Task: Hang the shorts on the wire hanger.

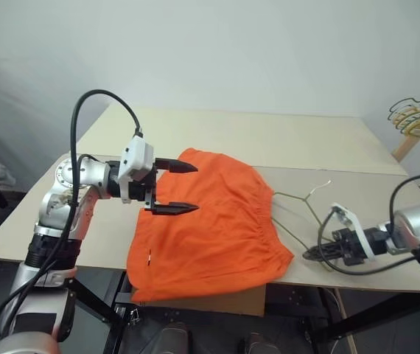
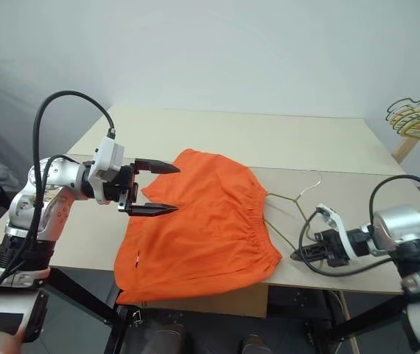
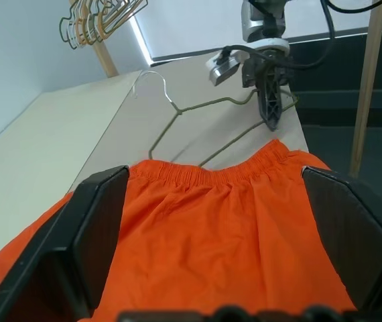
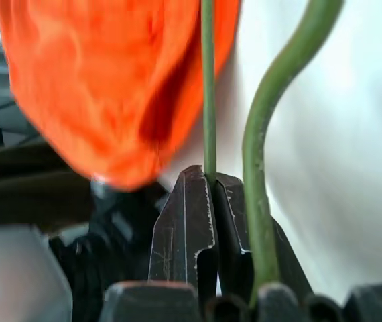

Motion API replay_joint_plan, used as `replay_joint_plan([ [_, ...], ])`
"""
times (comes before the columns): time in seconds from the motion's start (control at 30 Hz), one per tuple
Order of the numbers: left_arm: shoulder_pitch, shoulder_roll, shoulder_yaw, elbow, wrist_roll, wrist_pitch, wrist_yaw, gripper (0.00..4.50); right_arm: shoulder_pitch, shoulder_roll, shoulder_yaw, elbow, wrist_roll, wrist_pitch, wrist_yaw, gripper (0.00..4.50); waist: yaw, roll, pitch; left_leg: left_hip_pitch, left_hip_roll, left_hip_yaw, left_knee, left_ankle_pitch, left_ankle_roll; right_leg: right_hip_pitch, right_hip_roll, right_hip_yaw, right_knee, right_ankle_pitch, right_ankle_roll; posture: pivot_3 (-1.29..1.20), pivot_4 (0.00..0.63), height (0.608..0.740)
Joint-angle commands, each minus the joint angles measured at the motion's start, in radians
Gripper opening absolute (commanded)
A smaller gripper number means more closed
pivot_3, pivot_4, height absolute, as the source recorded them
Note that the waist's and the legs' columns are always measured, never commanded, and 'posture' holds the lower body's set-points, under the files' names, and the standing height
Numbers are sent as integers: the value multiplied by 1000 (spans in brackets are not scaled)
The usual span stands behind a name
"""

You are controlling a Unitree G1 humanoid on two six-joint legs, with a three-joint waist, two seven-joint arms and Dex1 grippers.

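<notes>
The shorts [image 1: 206, 225] lie flat on the table [image 1: 306, 140], not yet on the wire hanger [image 1: 298, 214] beside their waistband. The right gripper [image 1: 315, 253] is pinched shut, apparently on the hanger's wire; the left gripper [image 1: 175, 187] hovers wide open and empty over the fabric, so the hanging remains.

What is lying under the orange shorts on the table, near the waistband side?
One end of the wire hanger runs under the waistband of the shorts, which lie on the table. Its hook and the corner pinched by the right gripper stay uncovered. How far the wire reaches underneath is hidden.
</notes>
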Motion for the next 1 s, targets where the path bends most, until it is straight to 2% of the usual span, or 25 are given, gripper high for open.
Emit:
replay_joint_plan([
  [0.03, -25, 13, 15, -20, -4, -20, 8, 4464, -18, -6, 1, -8, -1, -19, 49, 0, 8, 0, 0, 0, 0, 0, 0, 0, 0, 0, 0, 0, 0, 0, 0, 300, 0, 740],
  [0.2, -26, 17, 13, -16, -2, -27, 7, 4464, 3, -13, 69, -81, 27, 21, 137, 0, 22, 0, 0, -5, 0, 0, 0, -1, 0, -2, 0, 0, -1, 3, 5, 301, 0, 740],
  [0.33, -28, 20, 10, -12, 0, -34, 4, 4464, -7, 8, 76, -20, 7, 1, 145, 0, 29, 0, 0, -6, 0, 0, 0, -1, 0, -3, 0, -1, -1, 3, 6, 305, 0, 740],
  [0.5, -28, 23, 8, -9, 4, -42, 4, 4464, -58, 77, 9, 120, 3, 17, 92, 0, 28, 0, 0, -5, 0, 0, 1, -1, 0, -3, 0, -1, -1, 2, 3, 312, 0, 740],
  [0.67, -24, 24, 6, -10, 6, -48, 2, 4464, -20, 92, 41, 34, 29, 32, 129, 0, 32, 0, 0, -5, 0, -1, 1, -1, 0, -3, 0, -1, 0, 2, 4, 314, 0, 740],
  [1.0, -36, 17, -4, 10, 16, -65, -3, 4464, -66, 173, -87, 152, 1, -3, 6, 0, 32, 0, 0, -5, 0, -1, 1, -1, 0, -3, 0, -1, 0, 3, 6, 299, 0, 740],
])
